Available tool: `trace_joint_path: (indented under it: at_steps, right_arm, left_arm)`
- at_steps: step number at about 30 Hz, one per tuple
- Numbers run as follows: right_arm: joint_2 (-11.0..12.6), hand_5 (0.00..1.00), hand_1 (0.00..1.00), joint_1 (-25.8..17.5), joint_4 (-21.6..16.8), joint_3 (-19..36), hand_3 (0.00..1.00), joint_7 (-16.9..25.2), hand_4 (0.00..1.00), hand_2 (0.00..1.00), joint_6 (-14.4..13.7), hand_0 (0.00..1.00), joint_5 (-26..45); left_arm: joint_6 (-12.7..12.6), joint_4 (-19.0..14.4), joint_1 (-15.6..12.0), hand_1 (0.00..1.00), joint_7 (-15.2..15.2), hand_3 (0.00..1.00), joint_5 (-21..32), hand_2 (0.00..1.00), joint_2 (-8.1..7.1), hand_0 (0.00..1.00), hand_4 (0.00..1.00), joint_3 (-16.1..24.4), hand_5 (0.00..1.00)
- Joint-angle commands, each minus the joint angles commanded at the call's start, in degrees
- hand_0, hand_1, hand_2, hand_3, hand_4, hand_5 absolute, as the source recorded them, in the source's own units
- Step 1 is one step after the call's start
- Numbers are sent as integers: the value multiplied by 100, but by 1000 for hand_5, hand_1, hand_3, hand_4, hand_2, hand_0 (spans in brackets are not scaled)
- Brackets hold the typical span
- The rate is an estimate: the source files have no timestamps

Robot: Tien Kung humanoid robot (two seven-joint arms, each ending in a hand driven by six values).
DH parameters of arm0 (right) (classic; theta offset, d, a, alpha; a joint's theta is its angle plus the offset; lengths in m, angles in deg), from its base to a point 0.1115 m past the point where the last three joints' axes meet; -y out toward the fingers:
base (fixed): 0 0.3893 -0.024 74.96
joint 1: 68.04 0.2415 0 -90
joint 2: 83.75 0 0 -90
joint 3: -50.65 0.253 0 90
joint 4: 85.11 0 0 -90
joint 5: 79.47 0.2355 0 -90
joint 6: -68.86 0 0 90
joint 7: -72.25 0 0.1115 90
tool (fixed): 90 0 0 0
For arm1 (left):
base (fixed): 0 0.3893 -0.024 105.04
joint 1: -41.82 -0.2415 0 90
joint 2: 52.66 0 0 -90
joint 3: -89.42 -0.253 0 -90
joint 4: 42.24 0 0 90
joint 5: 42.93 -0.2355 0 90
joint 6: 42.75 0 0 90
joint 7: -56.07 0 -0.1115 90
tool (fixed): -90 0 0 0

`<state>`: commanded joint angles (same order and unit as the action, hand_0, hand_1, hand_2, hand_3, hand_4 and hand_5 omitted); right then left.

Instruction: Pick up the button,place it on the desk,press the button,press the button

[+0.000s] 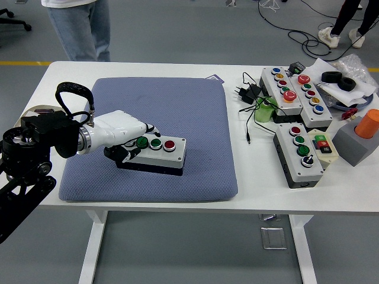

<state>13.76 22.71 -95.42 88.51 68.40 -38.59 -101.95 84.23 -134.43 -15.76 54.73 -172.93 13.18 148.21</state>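
Observation:
A grey button box (159, 152) with two green buttons and one red button lies on the blue pad (177, 106), left of the table's middle. My left hand (127, 141), white with black fingertips, reaches in from the left and sits on the box's left end. Its fingers curl over the top beside the leftmost green button (142, 142). The thumb presses against the box's near left side. The box rests flat on the pad. My right arm does not show.
Several other button boxes (299, 152) lie at the right with cables and a plug (247, 92). An orange cylinder (368, 123) stands on a grey block at the right edge. A person's legs (83, 29) show beyond the far left edge.

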Motion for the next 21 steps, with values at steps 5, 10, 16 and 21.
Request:
trace_joint_path:
  at_steps: [5,10,16,21]
  right_arm:
    - [-1,43,536,7,0,-4,585,-1,272,575,-2,634,2]
    - [3,43,536,8,0,-14,585,4,272,575,-2,634,7]
    - [4,43,536,9,0,-16,586,7,272,575,-3,634,11]
    - [4,43,535,8,0,-6,586,3,271,574,-4,634,-1]
  left_arm:
    - [0,120,35,2,-24,856,0,24,17,119,522,-81,2]
    - [0,229,54,2,-29,856,0,24,16,119,522,-151,2]
    - [0,339,61,2,-50,856,0,25,17,121,522,-204,2]
    - [0,378,50,2,-50,855,0,30,19,122,527,-228,2]
